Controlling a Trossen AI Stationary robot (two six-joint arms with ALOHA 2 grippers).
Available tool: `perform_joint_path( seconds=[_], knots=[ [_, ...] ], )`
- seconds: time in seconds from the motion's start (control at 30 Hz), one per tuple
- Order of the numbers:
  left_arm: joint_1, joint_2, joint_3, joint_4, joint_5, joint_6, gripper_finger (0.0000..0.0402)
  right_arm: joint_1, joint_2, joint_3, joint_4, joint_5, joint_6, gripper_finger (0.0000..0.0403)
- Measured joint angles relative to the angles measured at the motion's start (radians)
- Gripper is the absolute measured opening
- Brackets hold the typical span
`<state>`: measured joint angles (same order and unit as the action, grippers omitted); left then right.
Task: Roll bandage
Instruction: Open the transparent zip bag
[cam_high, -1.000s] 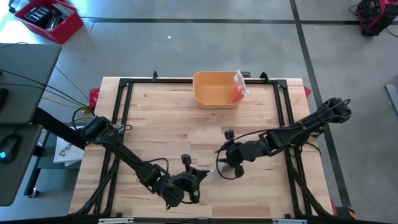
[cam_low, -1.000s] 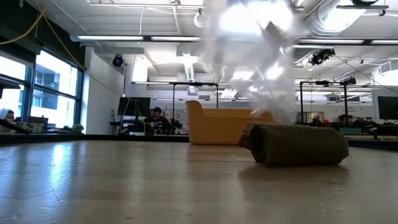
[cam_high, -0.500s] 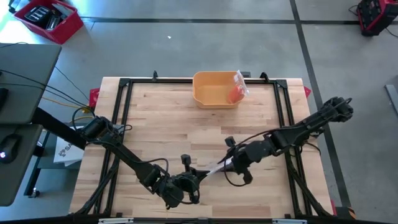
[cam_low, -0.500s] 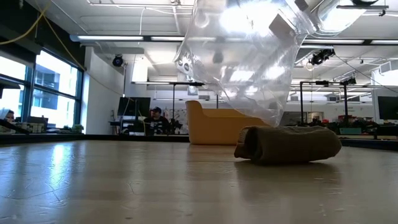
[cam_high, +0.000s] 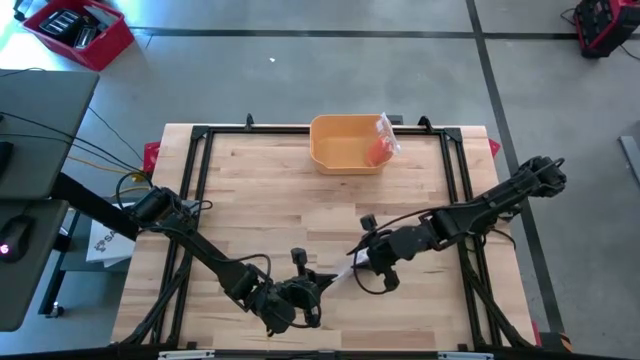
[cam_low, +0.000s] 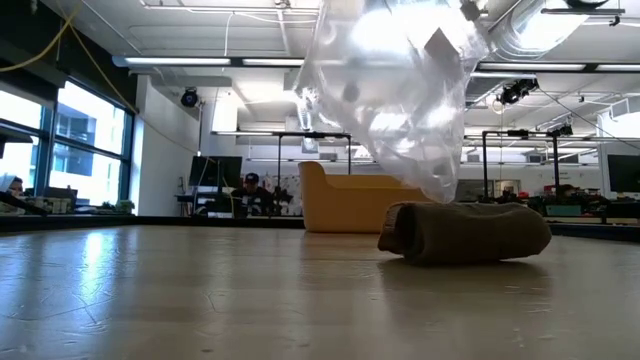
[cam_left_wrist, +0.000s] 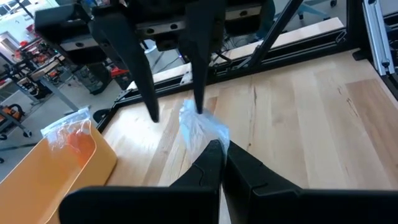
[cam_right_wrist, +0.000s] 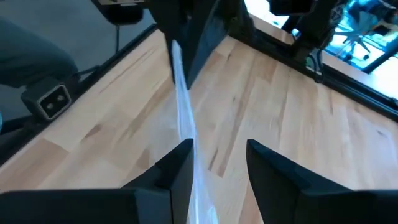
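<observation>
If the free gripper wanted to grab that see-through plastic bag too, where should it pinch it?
Probably the bag's free edge, stretched as a thin upright sheet away from the shut left gripper. The open right gripper should straddle it, one finger on each face.

my two grippers, the left gripper (cam_high: 322, 282) and the right gripper (cam_high: 362, 262), are showing black. the plastic bag (cam_low: 395, 95) between them is looking clear and glossy, catching white glare. the rolled bandage (cam_low: 465, 232) is showing a dull olive brown. the table (cam_high: 270, 190) is showing pale wood in narrow strips, framed in black. at the far side, the bin (cam_high: 345, 143) is glowing yellow-orange, holding a clear packet (cam_high: 381, 143) with orange inside.
</observation>
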<state>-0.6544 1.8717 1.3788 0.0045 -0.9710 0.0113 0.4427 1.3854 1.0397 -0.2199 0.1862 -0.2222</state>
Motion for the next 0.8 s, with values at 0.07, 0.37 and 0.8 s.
perform_joint_path(
  seconds=[0.07, 0.37, 0.8],
  knots=[
    [0.0, 0.0, 0.0, 0.0, 0.0, 0.0, 0.0, 0.0, 0.01, 0.0, -0.001, 0.004, 0.0, 0.0137],
    [0.0, 0.0, 0.0, 0.002, 0.02, 0.0, 0.0, 0.0, 0.056, 0.0, -0.004, 0.122, -0.047, 0.0111],
    [0.009, -0.078, 0.0, -0.147, -0.05, -0.163, 0.0035, 0.018, 0.043, 0.01, -0.057, 0.37, -0.031, 0.0002]
  ],
)
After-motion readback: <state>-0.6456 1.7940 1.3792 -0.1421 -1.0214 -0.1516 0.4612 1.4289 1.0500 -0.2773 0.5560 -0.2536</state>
